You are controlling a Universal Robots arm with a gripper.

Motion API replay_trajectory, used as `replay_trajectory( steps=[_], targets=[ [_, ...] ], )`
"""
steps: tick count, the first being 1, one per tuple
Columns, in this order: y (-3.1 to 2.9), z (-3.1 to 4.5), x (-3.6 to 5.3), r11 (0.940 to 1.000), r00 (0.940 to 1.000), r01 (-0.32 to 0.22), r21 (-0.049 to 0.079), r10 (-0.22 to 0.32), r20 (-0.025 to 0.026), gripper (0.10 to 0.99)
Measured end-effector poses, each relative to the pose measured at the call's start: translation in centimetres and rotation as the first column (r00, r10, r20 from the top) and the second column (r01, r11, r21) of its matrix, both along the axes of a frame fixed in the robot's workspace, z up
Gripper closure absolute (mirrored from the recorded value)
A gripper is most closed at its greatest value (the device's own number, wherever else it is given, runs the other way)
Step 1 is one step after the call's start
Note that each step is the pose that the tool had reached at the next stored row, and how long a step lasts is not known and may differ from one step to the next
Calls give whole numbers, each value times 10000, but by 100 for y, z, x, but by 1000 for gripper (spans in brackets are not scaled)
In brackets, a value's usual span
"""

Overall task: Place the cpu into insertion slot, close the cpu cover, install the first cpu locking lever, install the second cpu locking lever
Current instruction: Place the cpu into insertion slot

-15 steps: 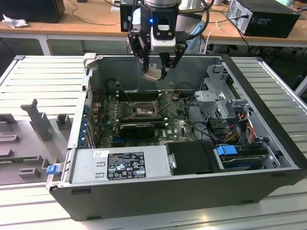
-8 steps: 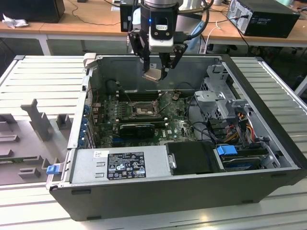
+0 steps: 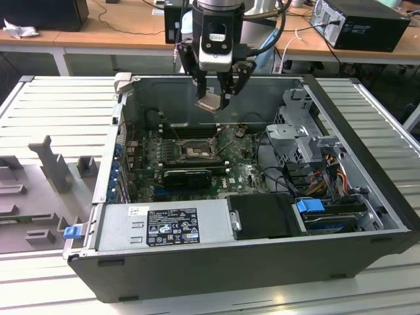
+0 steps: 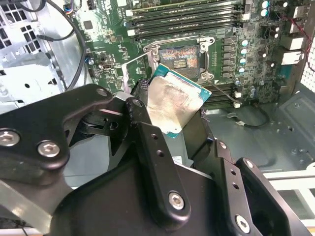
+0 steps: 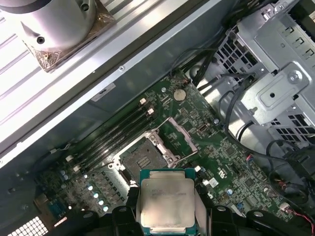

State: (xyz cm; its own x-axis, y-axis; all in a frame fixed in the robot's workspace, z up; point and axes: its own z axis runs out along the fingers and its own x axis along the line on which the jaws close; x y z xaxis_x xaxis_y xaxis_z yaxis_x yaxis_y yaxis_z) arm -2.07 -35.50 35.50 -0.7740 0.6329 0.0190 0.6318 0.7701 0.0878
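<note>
No step is finished yet. The cpu (image 5: 167, 201) hangs above the open computer case (image 3: 262, 262), pinched at opposite edges by the jaws of the gripper (image 3: 214, 97), well clear of the insertion slot (image 5: 141, 158) below. The slot lies bare, a dark square in a grey metal surround on the green motherboard (image 3: 246, 174). The cpu cover (image 5: 167, 150) appears swung open beside it, so seating, closing and both levers are left. The chip is a thin square with a dull, smeared silvery lid and a teal rim.
</note>
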Motion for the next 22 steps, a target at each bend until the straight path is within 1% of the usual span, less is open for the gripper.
replay_trajectory(
  steps=[5, 8, 14, 18, 22],
  targets=[
    [0, -2, 0, 9989, 9989, 473, 0, -473, 0, 557],
    [0, -3, 0, 9980, 9980, 640, 0, -640, 0, 557],
    [0, -4, 0, 9944, 9944, 1059, 0, -1059, 0, 557],
    [0, -5, 0, 9907, 9907, 1364, -1, -1364, 0, 557],
    [0, -6, 0, 9841, 9841, 1777, -2, -1777, 0, 557]
  ],
)
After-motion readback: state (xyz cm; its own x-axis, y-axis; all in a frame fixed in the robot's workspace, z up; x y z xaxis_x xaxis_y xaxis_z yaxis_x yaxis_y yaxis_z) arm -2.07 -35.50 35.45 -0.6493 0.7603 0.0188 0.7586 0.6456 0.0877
